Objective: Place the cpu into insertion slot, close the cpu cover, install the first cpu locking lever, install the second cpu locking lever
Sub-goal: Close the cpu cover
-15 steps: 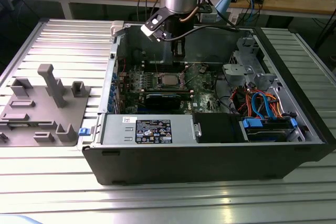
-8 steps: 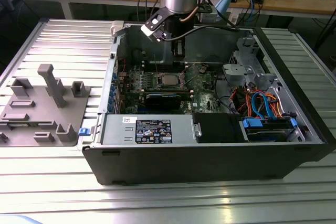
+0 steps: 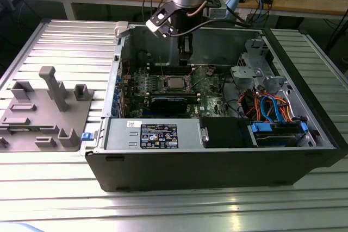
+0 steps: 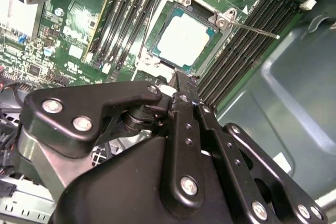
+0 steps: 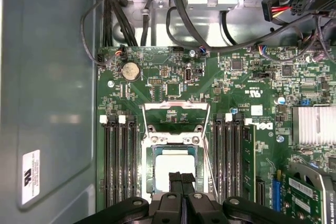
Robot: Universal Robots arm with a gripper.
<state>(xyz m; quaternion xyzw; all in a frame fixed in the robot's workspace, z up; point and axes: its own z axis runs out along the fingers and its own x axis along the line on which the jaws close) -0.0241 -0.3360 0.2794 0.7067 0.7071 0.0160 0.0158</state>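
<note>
The cpu [image 5: 173,165] [image 4: 185,39] [image 3: 173,82], a small square chip with a silvery top, lies seated in the insertion slot [image 5: 149,167] on the green board. The cpu cover [image 5: 176,113], a thin metal frame with a window, stands flipped open beside the slot. A thin locking lever [image 4: 257,31] [image 5: 208,156] sticks out free along the socket's side. My gripper [image 5: 181,178] [image 4: 184,85] [image 3: 185,58] hangs just above one edge of the cpu, its two black fingers pressed together with nothing between them.
The board sits deep in an open computer case [image 3: 304,150] with tall walls. Black memory slots [image 5: 121,161] flank the socket. A heat sink [image 5: 315,124], cable bundles [image 3: 272,107] and the power supply [image 3: 157,134] crowd the rest. A grey fixture tray [image 3: 43,112] lies outside.
</note>
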